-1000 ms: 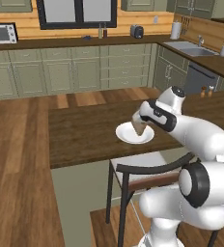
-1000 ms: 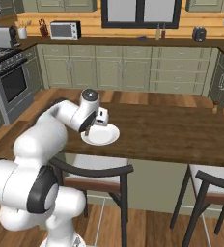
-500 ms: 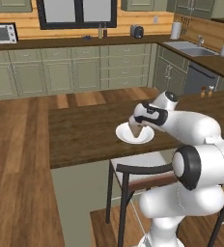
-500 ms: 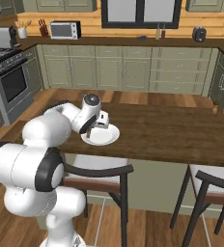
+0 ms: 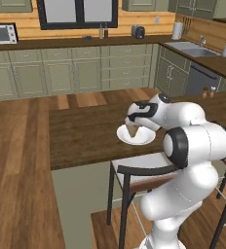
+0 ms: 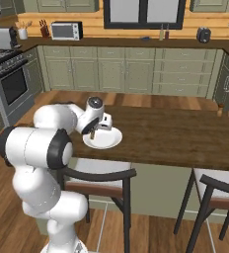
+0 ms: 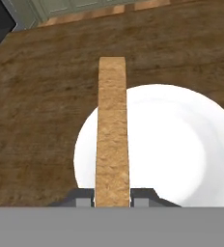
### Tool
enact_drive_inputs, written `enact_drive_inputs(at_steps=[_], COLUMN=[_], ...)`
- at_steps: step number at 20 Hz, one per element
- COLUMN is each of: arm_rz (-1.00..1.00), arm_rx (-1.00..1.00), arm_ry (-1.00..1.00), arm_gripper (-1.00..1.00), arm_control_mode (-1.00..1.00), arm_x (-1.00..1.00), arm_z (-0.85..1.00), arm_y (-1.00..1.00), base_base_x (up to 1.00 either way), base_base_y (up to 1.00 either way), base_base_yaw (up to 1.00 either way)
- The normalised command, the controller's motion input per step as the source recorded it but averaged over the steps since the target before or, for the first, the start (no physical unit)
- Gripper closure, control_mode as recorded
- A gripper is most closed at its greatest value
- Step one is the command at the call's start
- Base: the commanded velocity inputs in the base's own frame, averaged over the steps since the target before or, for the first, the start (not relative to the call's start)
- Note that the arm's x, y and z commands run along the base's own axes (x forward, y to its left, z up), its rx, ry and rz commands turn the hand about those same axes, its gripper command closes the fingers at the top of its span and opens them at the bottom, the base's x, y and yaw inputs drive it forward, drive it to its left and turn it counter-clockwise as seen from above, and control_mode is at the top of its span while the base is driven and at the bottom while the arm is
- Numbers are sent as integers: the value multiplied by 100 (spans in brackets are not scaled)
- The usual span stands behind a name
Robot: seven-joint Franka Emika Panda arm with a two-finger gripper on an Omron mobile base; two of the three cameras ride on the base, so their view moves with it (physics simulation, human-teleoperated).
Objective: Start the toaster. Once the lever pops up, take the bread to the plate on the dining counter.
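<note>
No lettering, label, brand mark, number or sign legible in any view; bread (image 7: 112, 130) shows bare crust, no print; plate (image 7: 181, 144) plain white, unmarked; dining counter (image 6: 185, 133) worktop wood grain only; small appliances along the back wall too small and blurred for any marking to be made out.

I see the bread (image 7: 112, 130) edge-on from the hand camera, a tan slice with a darker crust, held upright over the plate's (image 7: 181, 144) left part. The plate is round, plain white, flat on the dining counter (image 5: 85, 131), a dark wood-grain slab, near its front edge. The toaster (image 5: 138, 32) stands small and grey on the far worktop; its lever is too small to tell
</note>
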Motion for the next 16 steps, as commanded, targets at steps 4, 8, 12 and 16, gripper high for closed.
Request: enact_drive_inputs(at_steps=[4,8,12,16], arm_rz=[0,0,0,0], arm_rx=[0,2,4,2], arm_ry=[0,3,2,0], arm_gripper=[100,100,100,100], arm_control_mode=[-100,-100,-100,-100], arm_x=[37,4,0,10], arm_z=[-21,-32,-32,-14], arm_y=[0,0,0,0], base_base_x=[0,0,0,0], base_base_y=[0,0,0,0], base_base_yaw=[0,0,0,0])
